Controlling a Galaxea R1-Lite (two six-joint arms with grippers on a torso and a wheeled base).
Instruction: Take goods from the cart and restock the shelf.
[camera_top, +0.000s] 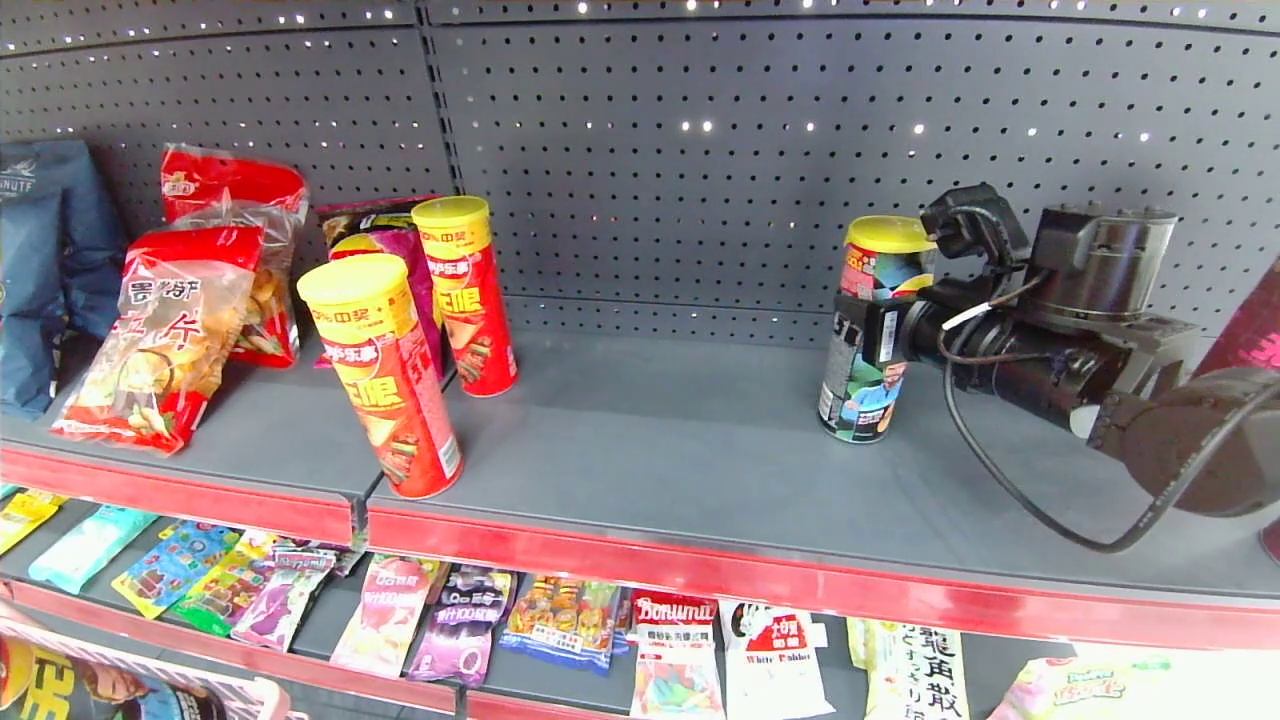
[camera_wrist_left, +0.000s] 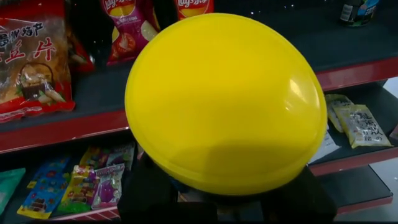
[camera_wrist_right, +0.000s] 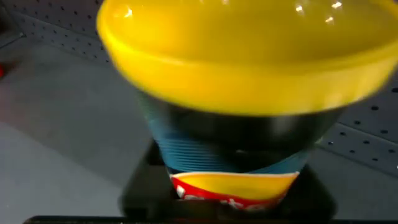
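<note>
Blue-labelled can (camera_top: 862, 395) stands upright on the shelf (camera_top: 680, 450) in the head view, toward the shelf's right end and roughly midway between its red front lip and its pegboard back (camera_top: 700, 180). The right gripper (camera_top: 880, 335) comes in from the shelf's right side and is clamped around the can's middle, with one finger lying across the label. The can's base sits on the shelf board. It has a yellow lid and a busy wrapper in blue, black and red. Toward the shelf's left end stand two red cans with yellow lids, one at the front lip (camera_top: 385, 380) and one nearer the back (camera_top: 468, 295). Red snack bags (camera_top: 165, 335) lie farther left on the shelf. Bright packets (camera_top: 460, 620) lie on the level below it.

From the left wrist, the other can (camera_wrist_left: 227, 102) is right up against the camera, out in front of the shelf's red lip. Its round yellow lid faces the lens and hides the whole body. The left gripper (camera_wrist_left: 227, 202) shows as dark bulk under the lid, closed on this can, its fingers mostly covered.

From the right wrist, the blue-labelled can (camera_wrist_right: 236, 149) shows a blurred yellow lid, a ribbed blue band and red-and-yellow print below. Dark fingers (camera_wrist_right: 140, 186) press on either side, with the shelf board behind.
</note>
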